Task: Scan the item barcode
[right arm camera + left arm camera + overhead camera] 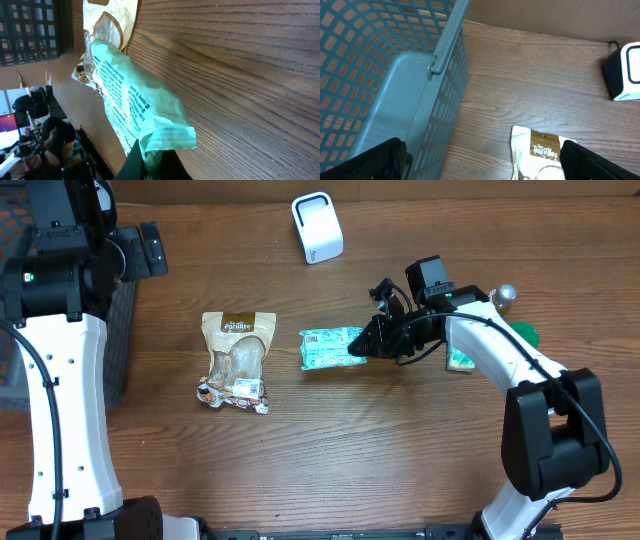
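In the overhead view a green printed packet (325,348) is held lengthwise above mid-table, and my right gripper (366,342) is shut on its right end. The right wrist view shows the packet's (135,100) crimped end pinched between my right gripper's (156,161) black fingers, just above the wood. The white barcode scanner (317,227) stands at the back of the table, apart from the packet. A tan snack bag (236,360) lies to the packet's left. My left gripper (482,162) hangs open and empty over the table between the basket and the tan bag (540,155).
A grey mesh basket (395,80) stands at the left edge of the table (400,460). Another small packet (462,361) and a green object (526,335) lie behind the right arm. The scanner (625,72) shows at the right of the left wrist view.
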You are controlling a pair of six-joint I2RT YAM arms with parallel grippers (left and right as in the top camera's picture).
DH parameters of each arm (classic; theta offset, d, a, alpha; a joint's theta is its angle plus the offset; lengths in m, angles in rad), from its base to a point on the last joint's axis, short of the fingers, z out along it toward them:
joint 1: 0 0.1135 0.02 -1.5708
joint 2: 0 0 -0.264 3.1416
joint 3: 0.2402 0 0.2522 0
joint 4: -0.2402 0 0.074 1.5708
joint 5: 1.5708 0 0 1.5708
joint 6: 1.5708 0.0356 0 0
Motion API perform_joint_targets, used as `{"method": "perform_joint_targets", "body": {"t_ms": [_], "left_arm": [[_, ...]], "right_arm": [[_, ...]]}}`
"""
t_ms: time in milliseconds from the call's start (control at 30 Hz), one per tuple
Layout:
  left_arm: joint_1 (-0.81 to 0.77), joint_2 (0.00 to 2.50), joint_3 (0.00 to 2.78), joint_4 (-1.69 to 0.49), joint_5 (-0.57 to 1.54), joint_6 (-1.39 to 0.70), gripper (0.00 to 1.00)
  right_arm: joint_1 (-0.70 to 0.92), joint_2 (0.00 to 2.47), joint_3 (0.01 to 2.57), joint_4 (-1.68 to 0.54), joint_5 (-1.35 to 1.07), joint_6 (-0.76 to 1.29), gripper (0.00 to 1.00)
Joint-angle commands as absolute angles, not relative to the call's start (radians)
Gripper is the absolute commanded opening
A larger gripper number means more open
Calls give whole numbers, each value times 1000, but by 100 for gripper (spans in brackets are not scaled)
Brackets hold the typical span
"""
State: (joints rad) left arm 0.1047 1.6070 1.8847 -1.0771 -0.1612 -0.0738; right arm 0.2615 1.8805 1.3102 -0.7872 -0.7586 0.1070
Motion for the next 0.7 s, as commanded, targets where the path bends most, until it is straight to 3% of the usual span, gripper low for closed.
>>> {"method": "perform_joint_targets", "body": {"t_ms": [0,667], "left_arm": [[98,1610,1885,-1074,-160,-59,99],[98,1610,1885,-1074,-159,-59,99]], "right_arm": [[257,1864,1333,-789,-780,95,4],[257,1864,1333,-795,-780,95,4]]}}
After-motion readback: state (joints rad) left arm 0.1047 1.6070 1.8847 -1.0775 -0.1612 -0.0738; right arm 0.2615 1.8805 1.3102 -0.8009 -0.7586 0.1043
